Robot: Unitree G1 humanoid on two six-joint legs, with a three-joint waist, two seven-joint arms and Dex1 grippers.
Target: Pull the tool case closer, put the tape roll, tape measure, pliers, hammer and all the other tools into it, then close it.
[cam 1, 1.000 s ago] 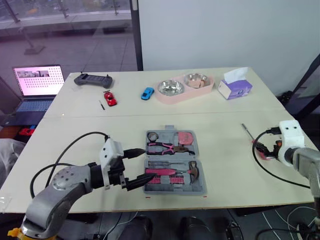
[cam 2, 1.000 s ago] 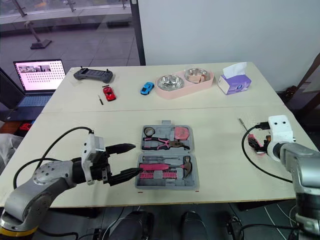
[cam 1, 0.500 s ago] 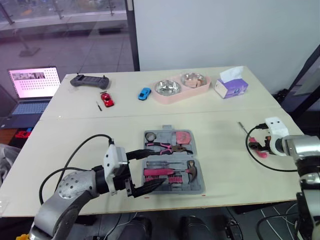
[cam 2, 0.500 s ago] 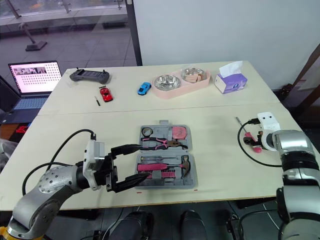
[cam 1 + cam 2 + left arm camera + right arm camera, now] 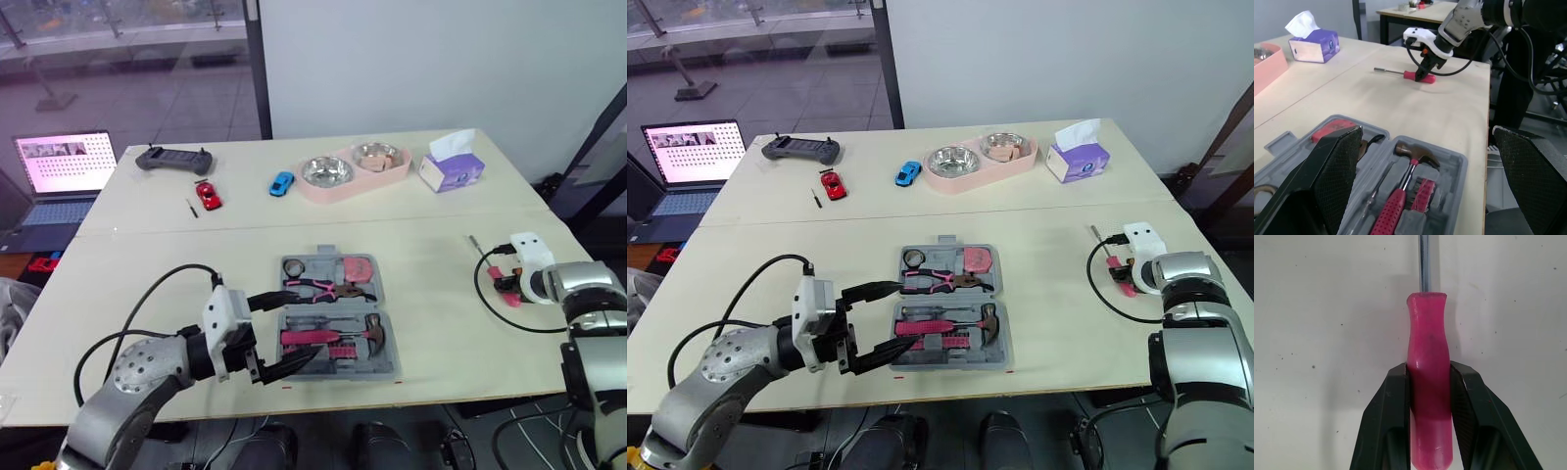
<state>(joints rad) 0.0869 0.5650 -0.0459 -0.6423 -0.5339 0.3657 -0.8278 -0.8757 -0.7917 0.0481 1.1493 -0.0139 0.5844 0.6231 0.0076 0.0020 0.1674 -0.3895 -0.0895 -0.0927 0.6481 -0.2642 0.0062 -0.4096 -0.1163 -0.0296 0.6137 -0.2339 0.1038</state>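
Since a second ago: the left gripper [image 5: 299,326] has stayed at the tool case's [image 5: 392,367] left edge, shifting only a little further over the case. One finger now lies over the near half and the other over the left end of the far half. In the last half second it has barely shifted. The camera also moved, so I'm ignoring the small offsets on the far clutter. The right arm has tucked its elbow in, with the gripper staying over the same spot.

Left fingers are spread wide, holding nothing.

Right gripper [image 5: 1429,369] is clamped on the pink handle of the screwdriver [image 5: 1427,323], which looks flat on the table.

Key relation: the screwdriver sits well right of the case, long axis near-far, handle at the near end and shaft pointing far. The case lies left of the right hand, and the left arm is the nearer one.

The case is open at table centre, near edge. Hammer [image 5: 367,333], pliers [image 5: 323,287], tape measure [image 5: 361,266] and tape roll [image 5: 297,265] are already seated.

My read: the seated tools run left-right, so the screwdriver needs roughly a quarter turn on the way over. I can't make out which slot is free.
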